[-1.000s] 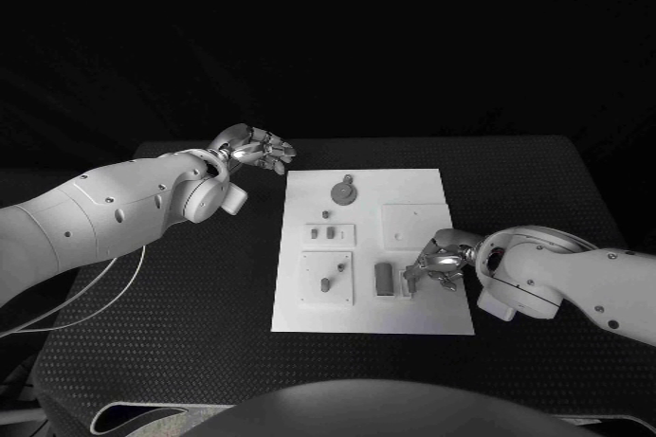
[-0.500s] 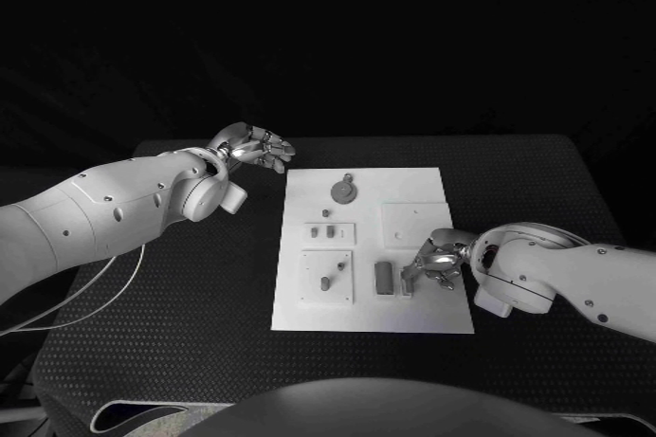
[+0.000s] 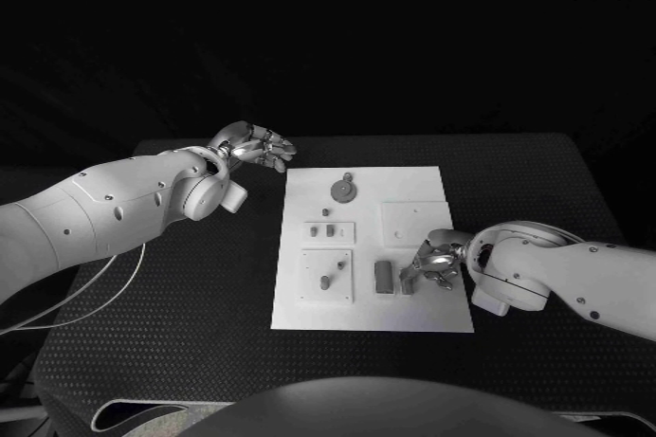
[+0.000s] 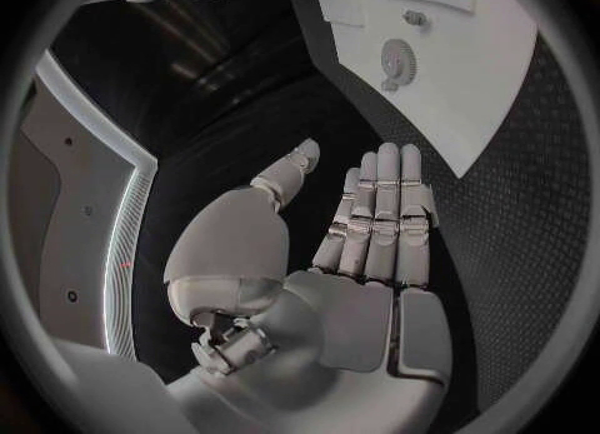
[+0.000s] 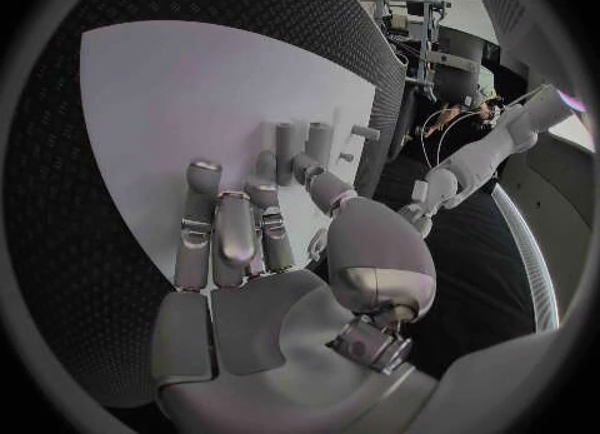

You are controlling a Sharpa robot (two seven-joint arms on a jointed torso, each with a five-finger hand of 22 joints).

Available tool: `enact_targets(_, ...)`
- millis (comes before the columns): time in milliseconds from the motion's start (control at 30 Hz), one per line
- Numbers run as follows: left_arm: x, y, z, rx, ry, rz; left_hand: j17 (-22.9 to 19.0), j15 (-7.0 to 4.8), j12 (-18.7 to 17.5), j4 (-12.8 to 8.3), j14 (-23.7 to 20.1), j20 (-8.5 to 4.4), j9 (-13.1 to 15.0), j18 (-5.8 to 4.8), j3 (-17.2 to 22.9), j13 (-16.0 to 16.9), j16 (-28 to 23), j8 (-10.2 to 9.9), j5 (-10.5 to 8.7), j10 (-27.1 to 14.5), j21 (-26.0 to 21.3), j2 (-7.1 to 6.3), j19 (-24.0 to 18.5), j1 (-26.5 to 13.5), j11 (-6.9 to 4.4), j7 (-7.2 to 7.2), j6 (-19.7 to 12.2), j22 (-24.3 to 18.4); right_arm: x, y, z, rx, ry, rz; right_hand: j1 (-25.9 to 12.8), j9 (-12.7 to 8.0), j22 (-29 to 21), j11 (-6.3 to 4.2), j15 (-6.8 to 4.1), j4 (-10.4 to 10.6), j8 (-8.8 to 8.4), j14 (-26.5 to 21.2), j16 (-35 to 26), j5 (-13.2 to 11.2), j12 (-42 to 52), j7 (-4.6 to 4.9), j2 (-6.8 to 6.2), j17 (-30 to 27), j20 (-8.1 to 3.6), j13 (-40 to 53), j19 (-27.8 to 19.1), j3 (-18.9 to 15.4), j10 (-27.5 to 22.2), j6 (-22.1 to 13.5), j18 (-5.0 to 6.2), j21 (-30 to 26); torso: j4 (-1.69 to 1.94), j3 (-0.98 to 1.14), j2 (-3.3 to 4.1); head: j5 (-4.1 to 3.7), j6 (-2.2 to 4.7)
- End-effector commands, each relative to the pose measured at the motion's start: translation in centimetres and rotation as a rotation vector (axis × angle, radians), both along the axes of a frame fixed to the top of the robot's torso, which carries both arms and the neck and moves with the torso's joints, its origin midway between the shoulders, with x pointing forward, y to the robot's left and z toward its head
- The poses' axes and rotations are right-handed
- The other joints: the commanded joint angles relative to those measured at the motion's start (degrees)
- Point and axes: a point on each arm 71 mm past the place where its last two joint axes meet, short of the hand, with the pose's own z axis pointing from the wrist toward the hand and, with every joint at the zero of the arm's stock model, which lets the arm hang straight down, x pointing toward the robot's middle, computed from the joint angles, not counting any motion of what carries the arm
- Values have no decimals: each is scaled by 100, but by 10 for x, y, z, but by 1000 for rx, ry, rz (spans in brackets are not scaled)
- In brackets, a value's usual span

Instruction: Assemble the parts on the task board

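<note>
The right hand rests low over the right side of the white board, its fingers stretched out side by side and held above the board's surface, with the thumb reaching toward a small upright part. It grasps nothing: the hand is released, fingers apart and clear of the board. Just beside its fingertips, toward the board's middle, lies a dark rectangular block. The left hand hovers off the board's far left corner above the black table, fingers straight and loosely spread, holding nothing. Compared with a second ago, the right hand has edged slightly toward the block and the near side of the board, while the left hand has kept its place; the parts on the board lie where they did. The head view shows the whole layout: a round disc part near the far end, two square plates with pegs in the left column, and a plain square plate on the right. The right wrist view shows short upright pegs standing just beyond the fingertips, which the head view also shows, left of the hand. The left wrist view shows the disc lying on the board well apart from the open palm.
</note>
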Motion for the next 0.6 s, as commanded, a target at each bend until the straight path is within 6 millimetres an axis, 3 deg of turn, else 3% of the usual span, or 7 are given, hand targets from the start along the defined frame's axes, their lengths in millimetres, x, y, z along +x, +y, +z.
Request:
enact_targets(33, 0, -2, 1, -12, -1, -14, 8, -5, 20, 31, 46, 11, -3, 32, -4, 6, -30, 13, 26, 8, 20, -17, -22, -39, -16, 45, -20, -7, -2, 6, -1, 10, 0, 24, -75, -27, 91, 5, -10, 33, -22, 34, 1, 10, 16, 46, -13, -4, 4, -10, 26, 2, 20, 1, 92, -29, 3, -3, 0, -4, 0)
enact_targets(600, 0, -1, 1, -11, 0, -12, 14, -5, 20, 35, 48, 11, -3, 31, -3, 6, -36, 14, 27, 9, 21, -13, -22, -41, -16, 45, -20, -7, -1, 7, -2, 15, -1, 25, -168, -45, 91, 8, -9, 80, -30, 27, -5, 10, 14, 49, -59, -12, 4, -11, 34, 2, 13, -5, 92, -43, 0, -1, -1, 2, 0)
